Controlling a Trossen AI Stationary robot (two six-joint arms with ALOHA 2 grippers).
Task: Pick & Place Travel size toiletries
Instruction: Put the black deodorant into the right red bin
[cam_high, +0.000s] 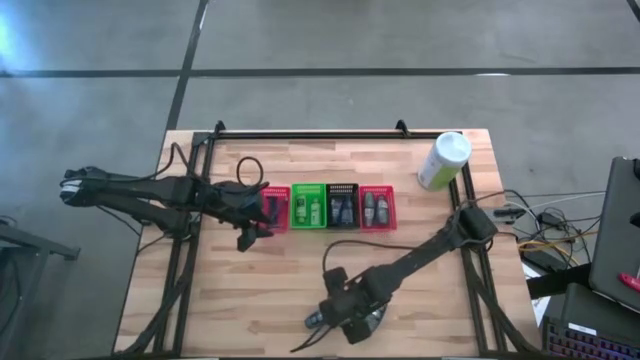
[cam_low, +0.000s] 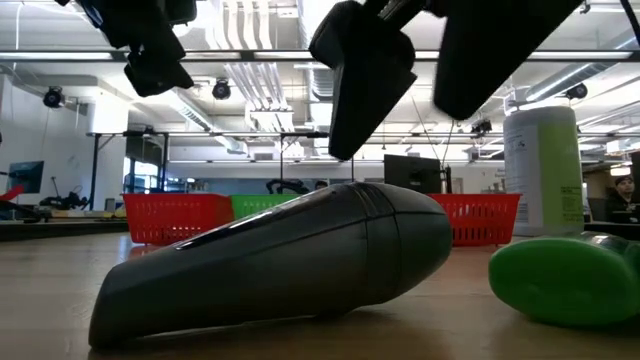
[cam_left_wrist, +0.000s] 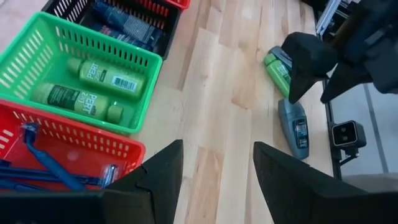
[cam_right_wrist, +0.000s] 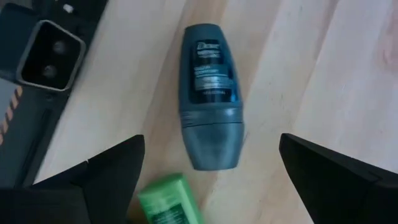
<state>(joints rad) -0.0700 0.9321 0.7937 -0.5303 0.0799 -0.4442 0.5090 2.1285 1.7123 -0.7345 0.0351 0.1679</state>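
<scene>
On the pale wooden counter (cam_high: 260, 300), near edge, my right tool (cam_right_wrist: 208, 171) hangs open over a lying grey oval roll-on bottle (cam_right_wrist: 210, 93). I judge the pick pending: descend, close. Farther off, my left tool (cam_left_wrist: 217, 168) waits open beside the red basket (cam_left_wrist: 93, 140).

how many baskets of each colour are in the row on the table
red baskets: 2
green basket: 1
black basket: 1
total: 4
</scene>
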